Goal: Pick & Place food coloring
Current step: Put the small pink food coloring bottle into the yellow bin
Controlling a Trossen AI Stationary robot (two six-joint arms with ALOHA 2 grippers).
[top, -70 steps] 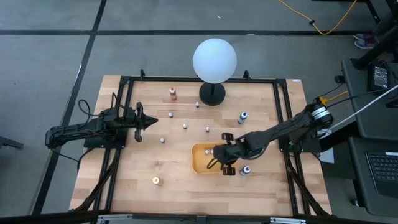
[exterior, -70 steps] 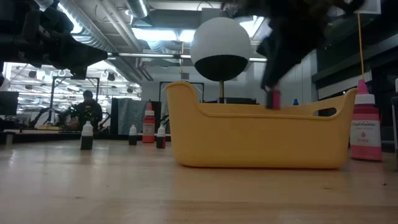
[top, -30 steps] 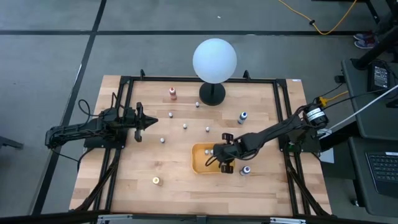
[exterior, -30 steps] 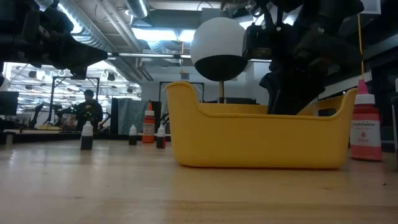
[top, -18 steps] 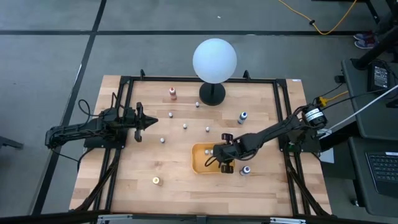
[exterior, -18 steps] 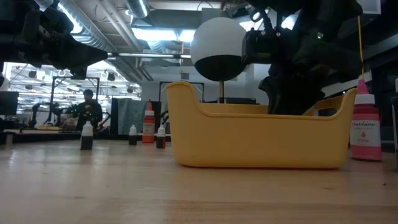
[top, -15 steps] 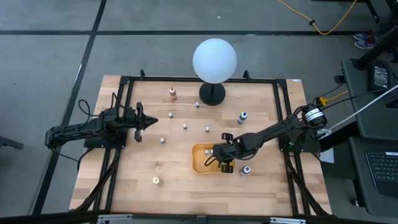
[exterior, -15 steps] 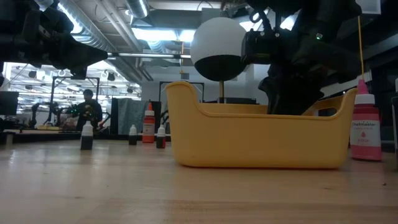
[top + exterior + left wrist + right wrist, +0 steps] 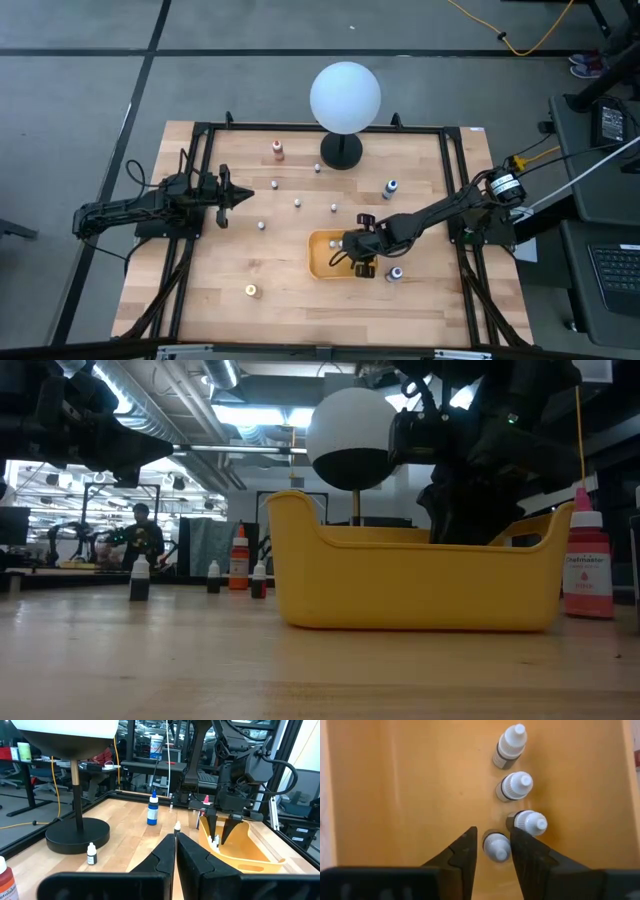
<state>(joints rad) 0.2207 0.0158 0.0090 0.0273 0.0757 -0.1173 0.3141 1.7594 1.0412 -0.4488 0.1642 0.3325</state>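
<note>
Four white-capped food coloring bottles [image 9: 496, 847] stand in a row inside the yellow bin [image 9: 322, 262]. The nearest one sits between the fingers of my right tool [image 9: 492, 849]. The fingers stand a little apart with a sliver of gap on each side, so I judge it released, not clamped. The bin sits at about 5 o'clock from the desk's [image 9: 290, 300] centre.

Step in hand, as I read it: let go and clear out. To do it well I should spread the fingers further before moving, then lift straight up so the pads do not drag the cap or knock the neighbour just beside it.

Bottles look tiny, dark-bodied, with pale ribbed caps and dropper tips; top-heavy, I'd guess.

More wait outside: a pink one [image 9: 587, 565] just beside the bin, an orange one [image 9: 278, 150] at 11 o'clock.

Left tool [image 9: 176, 840] is pinched together, hanging at 9 o'clock.
</note>
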